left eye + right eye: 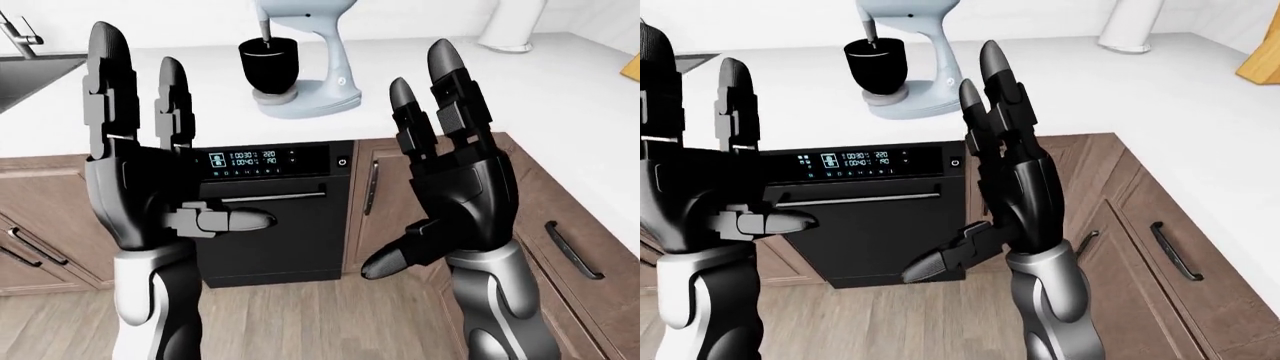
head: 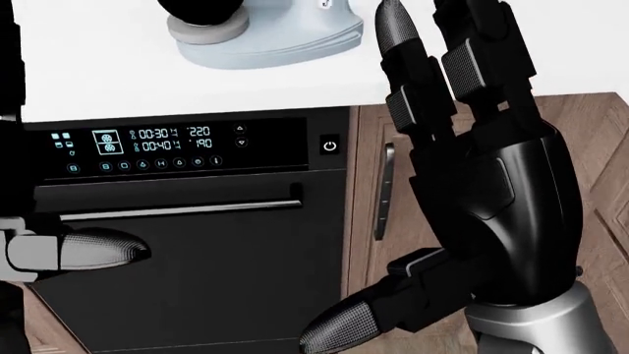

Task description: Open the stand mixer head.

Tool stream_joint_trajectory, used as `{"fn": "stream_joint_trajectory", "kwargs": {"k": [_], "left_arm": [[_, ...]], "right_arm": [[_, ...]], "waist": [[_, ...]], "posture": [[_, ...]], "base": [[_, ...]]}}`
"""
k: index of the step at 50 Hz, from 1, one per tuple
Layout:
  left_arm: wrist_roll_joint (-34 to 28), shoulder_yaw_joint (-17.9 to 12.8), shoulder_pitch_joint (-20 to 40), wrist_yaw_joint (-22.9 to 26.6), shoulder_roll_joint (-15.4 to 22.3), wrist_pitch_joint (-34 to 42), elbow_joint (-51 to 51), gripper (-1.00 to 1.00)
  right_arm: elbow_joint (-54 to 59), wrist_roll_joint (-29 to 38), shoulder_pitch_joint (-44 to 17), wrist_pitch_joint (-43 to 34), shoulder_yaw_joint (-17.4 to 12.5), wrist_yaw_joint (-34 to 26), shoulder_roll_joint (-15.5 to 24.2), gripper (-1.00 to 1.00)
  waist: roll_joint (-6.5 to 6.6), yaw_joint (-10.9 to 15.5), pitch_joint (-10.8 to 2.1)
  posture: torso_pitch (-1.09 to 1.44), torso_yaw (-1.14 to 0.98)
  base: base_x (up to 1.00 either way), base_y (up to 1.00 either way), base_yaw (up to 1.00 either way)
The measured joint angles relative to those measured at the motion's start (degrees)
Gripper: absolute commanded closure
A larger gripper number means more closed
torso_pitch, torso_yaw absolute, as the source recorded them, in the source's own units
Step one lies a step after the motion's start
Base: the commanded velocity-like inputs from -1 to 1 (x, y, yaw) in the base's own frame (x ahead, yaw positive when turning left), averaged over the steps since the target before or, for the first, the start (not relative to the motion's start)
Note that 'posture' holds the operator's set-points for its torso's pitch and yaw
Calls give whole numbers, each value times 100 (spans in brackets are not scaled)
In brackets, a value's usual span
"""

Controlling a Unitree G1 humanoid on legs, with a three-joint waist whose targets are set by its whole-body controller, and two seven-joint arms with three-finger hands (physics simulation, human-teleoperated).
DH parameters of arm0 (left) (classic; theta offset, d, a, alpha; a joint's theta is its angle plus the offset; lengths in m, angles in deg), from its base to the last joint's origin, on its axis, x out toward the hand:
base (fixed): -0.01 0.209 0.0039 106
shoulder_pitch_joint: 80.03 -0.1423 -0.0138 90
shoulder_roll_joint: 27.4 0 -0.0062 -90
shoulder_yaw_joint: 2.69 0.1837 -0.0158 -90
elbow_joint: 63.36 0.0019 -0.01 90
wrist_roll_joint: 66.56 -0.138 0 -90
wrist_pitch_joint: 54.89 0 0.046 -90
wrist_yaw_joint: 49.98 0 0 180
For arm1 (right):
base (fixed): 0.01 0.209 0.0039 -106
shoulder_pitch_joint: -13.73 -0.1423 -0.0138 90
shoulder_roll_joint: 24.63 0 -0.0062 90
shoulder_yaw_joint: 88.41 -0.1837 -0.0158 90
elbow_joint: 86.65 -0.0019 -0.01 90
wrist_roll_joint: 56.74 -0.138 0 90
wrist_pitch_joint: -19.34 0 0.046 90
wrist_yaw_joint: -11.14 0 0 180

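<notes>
A pale blue-grey stand mixer (image 1: pixel 318 71) stands on the white counter (image 1: pixel 560 90) above the dishwasher, its head down over a black bowl (image 1: pixel 269 64). The top of its head is cut off by the view's upper edge. The head view catches only the mixer's base (image 2: pixel 280 37) and the lower part of the bowl. Both my hands are raised below the mixer, well short of it, palms facing each other. My left hand (image 1: pixel 172 142) is open with its fingers pointing up, and my right hand (image 1: pixel 412 154) is open too. Neither holds anything.
A black dishwasher (image 1: pixel 265 225) with a lit control panel and bar handle sits under the counter. Wooden cabinets (image 1: pixel 560 247) flank it. A sink (image 1: pixel 25 75) with faucet lies at top left. A white cylinder (image 1: pixel 510 30) and a wooden block (image 1: pixel 1260 60) stand at top right.
</notes>
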Motion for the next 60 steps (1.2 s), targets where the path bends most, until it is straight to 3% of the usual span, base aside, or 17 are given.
{"fn": "stream_joint_trajectory", "kwargs": {"k": [1,3,5,7,8,10,15,18,21,22,26,28,31,37,43,53,60], "left_arm": [[2,-5,-28,-7,2,9,18,-100],[8,-20,-36,-10,19,0,-53,-100],[15,-48,47,-12,43,-38,-141,-100],[19,-61,98,-11,48,-90,-190,-100],[20,-64,73,-9,51,-102,-172,-100],[19,-91,-66,-30,42,-45,-13,-100],[29,-116,39,-60,65,-26,-151,-100],[39,-102,30,-44,71,-46,-172,-100],[37,17,-66,-44,1,88,98,-100],[36,24,-81,-43,16,139,93,-100],[27,-42,59,-25,42,35,-197,-100],[24,-24,70,-2,34,-50,-250,-100],[22,-39,14,-1,47,-57,-195,-100],[12,-112,-45,-56,34,21,-16,-100],[-21,-53,-19,-31,40,-24,-105,-100],[-159,-22,-40,-23,32,86,-105,-100],[-169,-42,-32,3,27,94,-124,-100]], "right_arm": [[2,-35,35,-25,-2,-10,2,-100],[-73,-46,50,-29,8,-13,15,-100],[-156,26,-22,23,56,-18,15,-100],[-208,54,-74,77,93,-42,-10,-100],[-202,32,-45,69,104,-62,-28,-100],[-75,-32,86,-38,133,-95,-41,-100],[-156,98,-33,-25,131,-60,-24,-100],[-202,69,6,-17,131,-69,-50,-100],[-33,-5,102,-124,3,-40,-8,-100],[-41,-15,126,-144,-8,-20,-9,-100],[-234,40,9,-32,66,-23,-2,-100],[-269,48,1,26,70,-39,-2,-100],[-227,56,30,13,78,-49,-27,-100],[-62,83,47,-136,121,-56,-20,-100],[-168,83,38,-62,85,-34,-24,-100],[-132,74,105,-78,92,-32,-19,-100],[-126,72,125,-48,97,-45,-21,-100]], "waist": [[97,-46,103],[177,-107,82],[211,-128,-211],[337,-165,-337],[369,-171,-301],[344,-74,33],[267,-91,-130],[-83,-87,-115],[94,-213,183],[94,-252,195],[4,-243,-108],[34,-239,-116],[293,-202,-158],[-43,-12,-265],[54,12,-373],[100,-10,-392],[97,-26,-611]], "posture": [[0,0],[0,0],[0,0],[0,0],[0,0],[0,0],[0,0],[0,0],[0,0],[0,0],[0,0],[0,0],[0,0],[0,0],[0,0],[-4,0],[-11,0]], "base": [[100,0,0],[67,0,0],[0,0,0],[0,0,0],[84,0,0],[100,0,0],[0,0,0],[4,0,0],[91,0,0],[56,0,0],[0,0,0],[0,0,0],[0,0,0],[0,0,0],[0,0,0],[0,0,0],[0,0,0]]}}
